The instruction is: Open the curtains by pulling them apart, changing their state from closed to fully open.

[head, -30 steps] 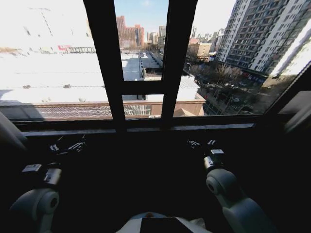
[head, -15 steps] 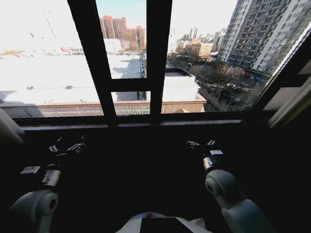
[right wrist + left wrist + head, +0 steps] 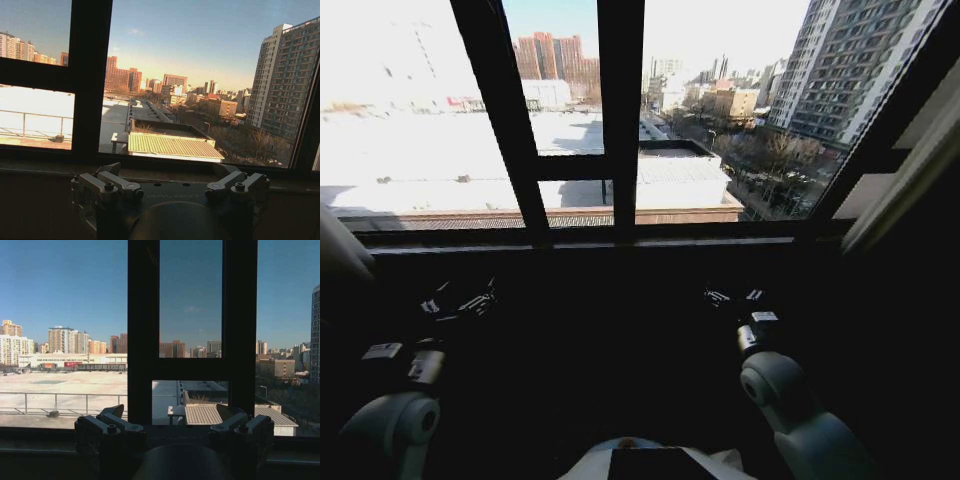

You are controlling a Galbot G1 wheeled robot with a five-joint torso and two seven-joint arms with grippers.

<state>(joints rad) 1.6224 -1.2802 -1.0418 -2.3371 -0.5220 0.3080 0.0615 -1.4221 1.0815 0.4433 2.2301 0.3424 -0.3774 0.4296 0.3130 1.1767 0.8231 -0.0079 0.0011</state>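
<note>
- The curtains (image 3: 910, 165) are seen drawn apart, one panel at the far right edge of the window, one pale fold (image 3: 340, 250) at the far left.
- The dark window-frame bars (image 3: 618, 110) stand uncovered (city rooftops beyond).
- The left hand (image 3: 460, 300) is held low below the sill, fingers spread, empty.
- The right hand (image 3: 735, 296) is held likewise, open, gripping nothing.

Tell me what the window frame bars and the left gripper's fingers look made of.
Window frame bars: dark, matte, likely painted metal; straight slim profiles, no visible grain. Left gripper fingers: bare grey metal, perhaps aluminium; screw heads and bright edges.
</note>
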